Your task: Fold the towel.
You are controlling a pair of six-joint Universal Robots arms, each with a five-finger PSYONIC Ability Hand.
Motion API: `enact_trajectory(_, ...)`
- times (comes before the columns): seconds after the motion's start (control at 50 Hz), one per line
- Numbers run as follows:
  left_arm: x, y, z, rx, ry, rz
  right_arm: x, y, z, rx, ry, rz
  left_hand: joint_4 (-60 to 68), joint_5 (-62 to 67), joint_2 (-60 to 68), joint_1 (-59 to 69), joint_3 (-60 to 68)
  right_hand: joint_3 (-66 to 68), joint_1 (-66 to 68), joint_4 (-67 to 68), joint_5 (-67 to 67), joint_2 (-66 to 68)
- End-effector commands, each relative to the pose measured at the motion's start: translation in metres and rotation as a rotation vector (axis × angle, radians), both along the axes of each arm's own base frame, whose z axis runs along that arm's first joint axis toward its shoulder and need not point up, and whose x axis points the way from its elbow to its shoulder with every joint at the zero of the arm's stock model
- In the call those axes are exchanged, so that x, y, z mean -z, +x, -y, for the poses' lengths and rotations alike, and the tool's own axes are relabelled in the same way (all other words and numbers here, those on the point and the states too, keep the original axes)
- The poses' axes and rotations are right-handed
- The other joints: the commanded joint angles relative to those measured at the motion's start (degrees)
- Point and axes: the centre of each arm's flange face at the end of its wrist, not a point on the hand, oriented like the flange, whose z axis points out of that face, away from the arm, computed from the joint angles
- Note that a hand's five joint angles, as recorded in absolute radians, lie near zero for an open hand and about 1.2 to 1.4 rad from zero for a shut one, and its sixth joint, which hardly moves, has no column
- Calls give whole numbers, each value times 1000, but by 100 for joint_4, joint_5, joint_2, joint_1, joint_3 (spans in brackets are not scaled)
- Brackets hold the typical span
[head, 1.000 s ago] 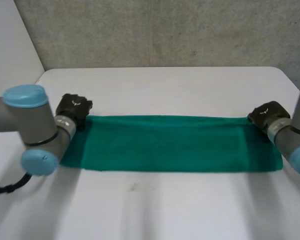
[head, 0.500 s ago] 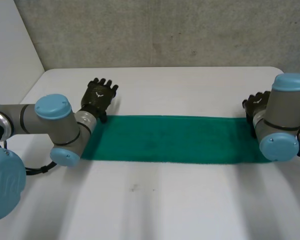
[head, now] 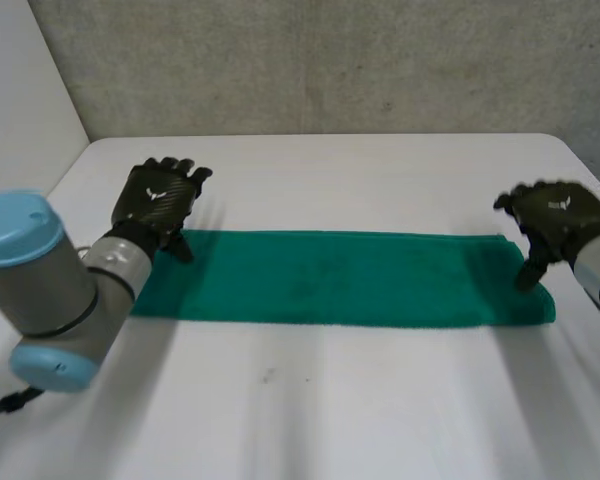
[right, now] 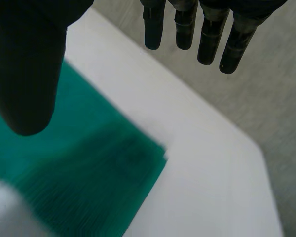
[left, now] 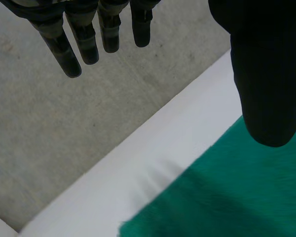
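Left hand (head: 158, 203), right hand (head: 558, 215) (fingers (left: 87, 40) straight)

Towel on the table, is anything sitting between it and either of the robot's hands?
Nothing visible does. The left hand hovers open at the towel's left end and the right hand hovers open at its right end, with bare white table beside them.

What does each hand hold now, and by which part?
Nothing is held. The left hand and the right hand are both open, at the two ends of the green towel.
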Motion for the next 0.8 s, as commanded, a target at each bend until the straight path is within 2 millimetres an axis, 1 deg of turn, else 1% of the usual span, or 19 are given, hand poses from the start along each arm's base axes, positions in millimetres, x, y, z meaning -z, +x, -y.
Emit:
enact_trajectory(0.02, 3, 11, -20, -17, 100, -125, 29, -19, -5, 29, 96, 3, -168, -267, -164, -94, -226, 1201, 1256, 1097, 1059, 1137)
enact_trajectory(0.06, 6, 12, -22, -21, 115, -132, 45, -21, 0, 30, 115, -18, -168, -267, -164, -94, -226, 1673, 1729, 1569, 1531, 1609)
enact_trajectory(0.1, 9, 14, -23, -23, 127, -133, 50, -22, 2, 33, 122, -27, -168, -267, -164, -94, -226, 1808, 1863, 1703, 1666, 1744)
enact_trajectory(0.12, 11, 14, -25, -24, 133, -131, 62, -24, 7, 36, 132, -53, -168, -267, -164, -94, -226, 2209, 2264, 2104, 2067, 2145)
enact_trajectory(0.26, 13, 16, -26, -31, 140, -128, 79, -33, 16, 47, 150, -98, -168, -267, -164, -94, -226, 2919, 2974, 2814, 2777, 2855)
enact_trajectory(0.3, 13, 16, -26, -34, 142, -129, 84, -36, 21, 54, 146, -98, -168, -267, -164, -94, -226, 4141, 4197, 4037, 3999, 4077)
enact_trajectory(0.32, 13, 17, -25, -37, 141, -129, 85, -37, 23, 56, 143, -98, -168, -267, -164, -94, -226, 5030, 5085, 4925, 4888, 4966)
enact_trajectory(0.34, 14, 18, -24, -40, 144, -128, 86, -38, 25, 61, 139, -98, -168, -267, -164, -94, -226, 6354, 6410, 6250, 6212, 6290)
enact_trajectory(0.36, 14, 19, -24, -42, 144, -129, 85, -42, 30, 75, 121, -99, -168, -267, -164, -94, -226, 6761, 6817, 6657, 6619, 6697)
enact_trajectory(0.44, 14, 19, -24, -43, 142, -129, 81, -56, 39, 136, 81, -110, -168, -267, -164, -94, -226, 6765, 6821, 6661, 6623, 6701)
enact_trajectory(0.46, 14, 19, -25, -44, 145, -128, 78, -61, 42, 156, 65, -114, -168, -267, -164, -94, -226, 6765, 6821, 6661, 6623, 6701)
enact_trajectory(0.52, 14, 20, -25, -45, 145, -128, 56, -80, 53, 248, -20, -148, -168, -267, -164, -94, -226, 6765, 6821, 6661, 6623, 6701)
enact_trajectory(0.6, 10, 21, -27, -46, 136, -131, 43, -101, 61, 297, -58, -206, -168, -267, -164, -94, -226, 6765, 6821, 6661, 6623, 6701)
enact_trajectory(0.64, 7, 21, -27, -47, 128, -134, 38, -120, 71, 320, -82, -301, -168, -267, -164, -94, -226, 6765, 6821, 6661, 6623, 6701)
enact_trajectory(0.66, 7, 21, -27, -47, 128, -134, 36, -123, 72, 324, -90, -327, -168, -267, -164, -94, -226, 6765, 6821, 6661, 6623, 6701)
enact_trajectory(0.72, 4, 22, -26, -49, 120, -137, 28, -125, 78, 303, -127, -421, -168, -267, -164, -94, -226, 6765, 6821, 6661, 6623, 6701)
enact_trajectory(0.76, 4, 22, -27, -49, 120, -137, 24, -120, 79, 280, -145, -442, -168, -267, -164, -94, -226, 6765, 6821, 6661, 6623, 6701)
enact_trajectory(0.78, 4, 22, -27, -49, 120, -137, 22, -114, 78, 262, -159, -445, -168, -267, -164, -94, -226, 6765, 6821, 6661, 6623, 6701)
enact_trajectory(0.8, 4, 23, -28, -49, 123, -136, 16, -92, 77, 211, -193, -427, -168, -267, -164, -94, -226, 6765, 6821, 6661, 6623, 6701)
